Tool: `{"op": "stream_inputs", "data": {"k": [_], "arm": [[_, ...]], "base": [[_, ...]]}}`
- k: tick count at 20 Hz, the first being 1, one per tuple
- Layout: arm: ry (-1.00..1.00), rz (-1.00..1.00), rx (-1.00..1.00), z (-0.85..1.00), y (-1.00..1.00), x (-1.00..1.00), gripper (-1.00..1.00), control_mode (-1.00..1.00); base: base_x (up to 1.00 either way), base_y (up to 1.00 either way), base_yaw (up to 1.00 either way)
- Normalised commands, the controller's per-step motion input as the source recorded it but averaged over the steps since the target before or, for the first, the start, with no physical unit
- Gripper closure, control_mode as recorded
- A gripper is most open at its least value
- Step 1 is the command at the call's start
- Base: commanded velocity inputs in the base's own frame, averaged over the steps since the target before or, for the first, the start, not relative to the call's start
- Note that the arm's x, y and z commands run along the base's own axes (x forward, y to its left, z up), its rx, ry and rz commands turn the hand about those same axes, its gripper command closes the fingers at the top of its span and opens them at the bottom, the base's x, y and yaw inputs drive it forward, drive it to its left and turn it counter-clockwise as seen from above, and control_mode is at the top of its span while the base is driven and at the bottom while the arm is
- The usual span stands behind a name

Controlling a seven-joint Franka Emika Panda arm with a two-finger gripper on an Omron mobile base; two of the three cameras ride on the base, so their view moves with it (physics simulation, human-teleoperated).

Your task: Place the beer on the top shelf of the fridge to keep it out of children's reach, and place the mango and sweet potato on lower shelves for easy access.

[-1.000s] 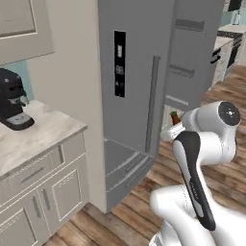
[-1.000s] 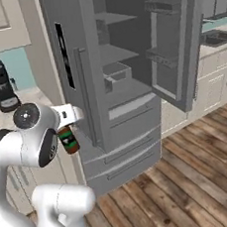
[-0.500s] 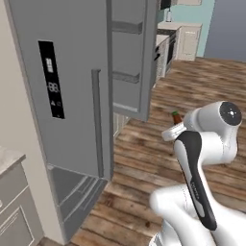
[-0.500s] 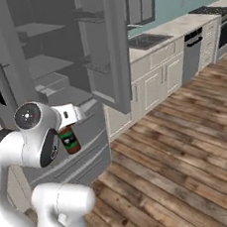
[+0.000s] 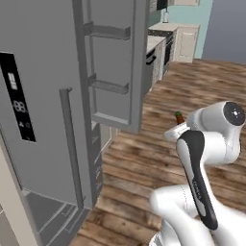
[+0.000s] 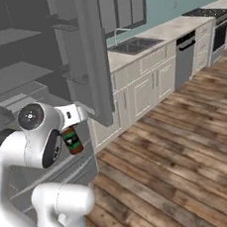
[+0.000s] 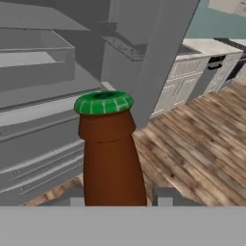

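The beer point(image 7: 111, 153) (its cap looks green here) sits clamped in my gripper point(image 7: 115, 196) beside the open fridge point(image 6: 28, 90), so I'd keep it upright and lift clear of the door before reaching, probably, for the top shelf point(image 6: 7, 37).

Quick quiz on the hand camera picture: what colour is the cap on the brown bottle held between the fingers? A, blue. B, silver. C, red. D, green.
D: in the hand view the beer stands upright between the fingers, and its crimped cap is plainly green.
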Motion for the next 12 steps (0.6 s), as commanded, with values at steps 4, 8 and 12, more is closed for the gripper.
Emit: {"op": "stream_inputs", "data": {"k": [4, 8, 12], "arm": [[0.0, 0.0, 0.0, 0.0, 0.0, 0.0, 1.0, 1.0], [0.0, 0.0, 0.0, 0.0, 0.0, 0.0, 1.0, 1.0], [0.0, 0.0, 0.0, 0.0, 0.0, 0.0, 1.0, 1.0]], "base": [[0.68, -0.18, 0.37], [0.77, -0.01, 0.45], [0.75, 0.0, 0.48]]}}
